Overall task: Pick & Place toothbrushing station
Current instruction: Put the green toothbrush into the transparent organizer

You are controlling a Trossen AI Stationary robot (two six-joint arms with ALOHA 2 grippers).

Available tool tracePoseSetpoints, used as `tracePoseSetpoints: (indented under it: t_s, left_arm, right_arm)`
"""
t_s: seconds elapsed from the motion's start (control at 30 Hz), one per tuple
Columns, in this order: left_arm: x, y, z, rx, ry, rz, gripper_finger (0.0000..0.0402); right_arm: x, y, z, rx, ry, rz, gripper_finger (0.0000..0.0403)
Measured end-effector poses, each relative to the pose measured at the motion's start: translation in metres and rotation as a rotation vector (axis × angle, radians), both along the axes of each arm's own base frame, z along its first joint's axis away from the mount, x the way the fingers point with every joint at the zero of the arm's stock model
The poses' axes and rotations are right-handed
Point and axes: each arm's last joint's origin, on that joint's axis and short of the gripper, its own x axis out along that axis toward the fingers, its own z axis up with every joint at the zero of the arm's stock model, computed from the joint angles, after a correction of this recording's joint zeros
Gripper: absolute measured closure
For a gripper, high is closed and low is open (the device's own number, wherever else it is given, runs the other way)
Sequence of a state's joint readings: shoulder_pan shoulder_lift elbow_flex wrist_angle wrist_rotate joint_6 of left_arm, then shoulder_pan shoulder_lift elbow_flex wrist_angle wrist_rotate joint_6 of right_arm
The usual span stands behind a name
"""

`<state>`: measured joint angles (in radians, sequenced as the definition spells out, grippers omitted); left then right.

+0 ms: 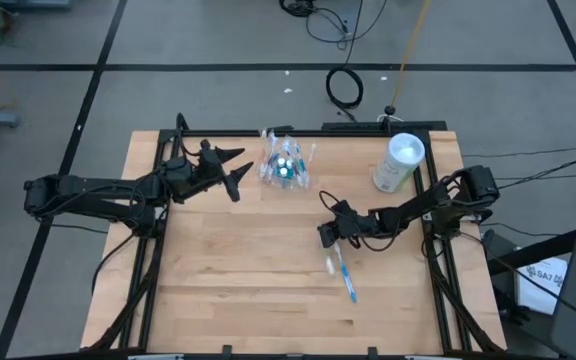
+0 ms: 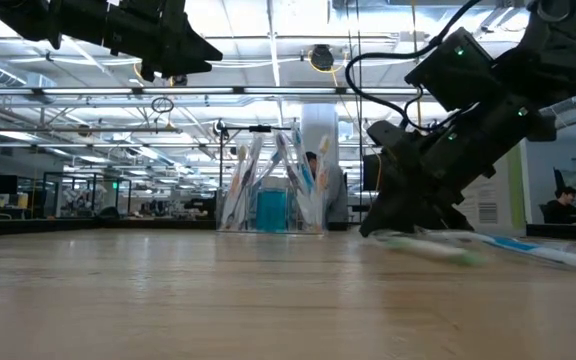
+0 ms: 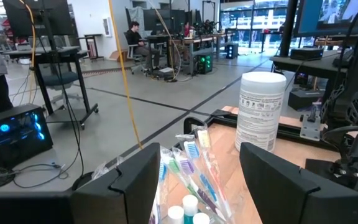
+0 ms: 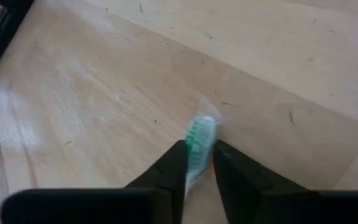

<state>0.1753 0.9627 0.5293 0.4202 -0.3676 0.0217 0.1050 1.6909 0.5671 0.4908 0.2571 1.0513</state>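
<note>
The wrapped toothbrush (image 4: 199,144) with green bristles sat between the fingers of the right gripper (image 4: 199,165), its head poking out just past the fingertips. The fingers stood narrow and close against its sides, though the pictures could not settle whether the grip was firm or only closing. In the high view the brush (image 1: 342,272) showed just below the right gripper (image 1: 326,236), with a separate blue-handled one flat on the wood beside it. The low view agreed: the brush (image 2: 488,245) lay along the bench top, so it had not been lifted.

Well apart from that gripper, toward the far edge, stood the clear holder (image 1: 286,165) already bristling with wrapped toothbrushes; by my reading that was the station where this one belonged. A white wipes canister (image 1: 398,163) stood at the far right corner, nearer the right arm's base.

The left gripper (image 1: 236,168) hung above the bench just beside the holder, fingers spread wide and empty, waiting; its wrist view showed the holder (image 3: 188,171) directly beyond its fingers.

Judged from this, several brushes were stowed and this looked like one of two left loose on the bench. The grasp was in hand; lift, carry and placement remained.
</note>
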Motion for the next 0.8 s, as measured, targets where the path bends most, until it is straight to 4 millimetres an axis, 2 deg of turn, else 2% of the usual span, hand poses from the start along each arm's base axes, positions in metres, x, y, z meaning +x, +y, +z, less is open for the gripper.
tracePoseSetpoints:
  t_s: [0.13,0.27,0.37,0.57,0.8]
  left_arm:
    - [0.0,0.0,0.0,0.0,0.0,0.0,0.0172]
    - [0.0,0.0,0.0,0.0,0.0,0.0,0.0172]
    - [0.0,0.0,0.0,0.0,0.0,0.0,0.0172]
    - [0.0,0.0,0.0,-0.032,-0.014,-0.016,0.0172]
    - [0.003,-0.007,-0.001,-0.175,-0.059,-0.262,0.0172]
  right_arm:
    - [0.0,-0.002,0.0,-0.009,0.002,0.002,0.0374]
    - [0.001,-0.002,0.004,-0.044,-0.019,0.032,0.0399]
    - [0.004,-0.001,0.011,-0.077,-0.08,0.06,0.0401]
    - [0.012,-0.002,0.037,-0.201,-0.266,0.13,0.04]
    - [0.017,-0.007,0.074,-0.464,-0.529,0.178,0.04]
